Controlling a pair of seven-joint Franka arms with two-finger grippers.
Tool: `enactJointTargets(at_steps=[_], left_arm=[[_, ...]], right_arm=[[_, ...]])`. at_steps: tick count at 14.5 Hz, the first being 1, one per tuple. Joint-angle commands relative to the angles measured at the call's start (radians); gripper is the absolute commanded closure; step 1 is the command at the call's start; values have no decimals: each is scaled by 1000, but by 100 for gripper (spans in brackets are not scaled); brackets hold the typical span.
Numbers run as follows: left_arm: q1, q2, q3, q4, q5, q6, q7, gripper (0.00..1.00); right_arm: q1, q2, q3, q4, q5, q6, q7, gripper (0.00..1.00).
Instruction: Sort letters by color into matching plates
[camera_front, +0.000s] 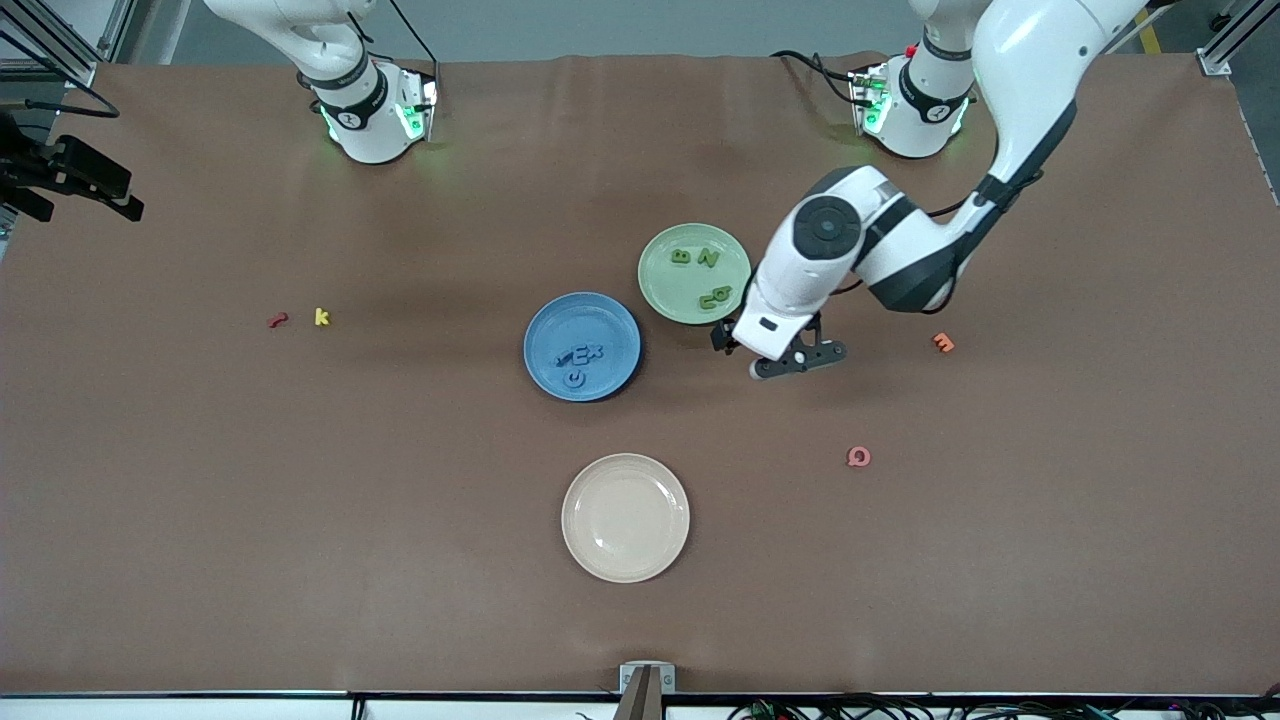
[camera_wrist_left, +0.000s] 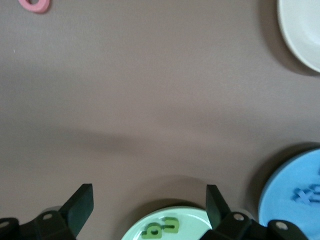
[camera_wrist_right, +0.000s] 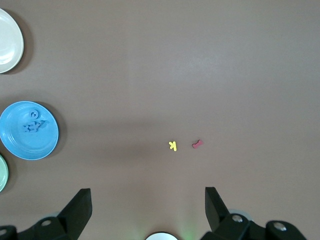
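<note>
Sorting entry, contents as found.

Green letters (camera_front: 702, 272): in the green plate (camera_front: 660, 290); B, N and a touching pair nearest the left arm's end, probably u and b, though the shapes blur together. They lie loose, as if dropped rather than arranged.

Blue letters (camera_front: 580, 362): bunched in the blue plate (camera_front: 550, 330), which sits just beside the green plate and nearer the front camera. E, x and c are readable; a fourth is hard to make out.

Left gripper (camera_front: 775, 357): low over bare table just beside the green plate, toward the left arm's end; fingers (camera_wrist_left: 80, 205) apart, nothing between them. Judged: colour sorting looks complete.

Right gripper (camera_wrist_right: 147, 210): at the left edge of the front view, waiting high near its base; fingers apart, empty.

Beige plate (camera_front: 625, 570): empty, nearest the front camera; it matches neither colour.

Strays, left on the table as off-colour: yellow k (camera_front: 321, 317) and red letter (camera_front: 278, 320) toward the right arm's end; orange letter (camera_front: 943, 343) and pink ring letter (camera_front: 858, 457) toward the left arm's end.
</note>
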Motion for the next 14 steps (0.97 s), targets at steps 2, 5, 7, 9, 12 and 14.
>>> enactJointTargets(at_steps=[2, 5, 7, 9, 12, 14], left_arm=[[-19, -131, 124, -23, -202, -53, 268, 1], [-19, -191, 202, -29, -285, -72, 413, 2], [-19, -218, 263, -31, -342, -83, 514, 2], [-19, -240, 325, -31, -367, -90, 600, 3], [-19, -255, 414, -20, -374, -101, 699, 3], [-19, -268, 474, -3, -383, -109, 754, 3]], right_arm=[[-8, -27, 5, -25, -12, 4, -4, 0], [-10, -27, 5, -25, -12, 7, -3, 0], [-10, -27, 4, -25, -12, 9, -3, 0], [-10, -29, 4, -25, -12, 10, -3, 0], [-10, -27, 4, -25, -18, 16, -4, 0], [-8, -27, 4, -25, -26, 24, -6, 0]])
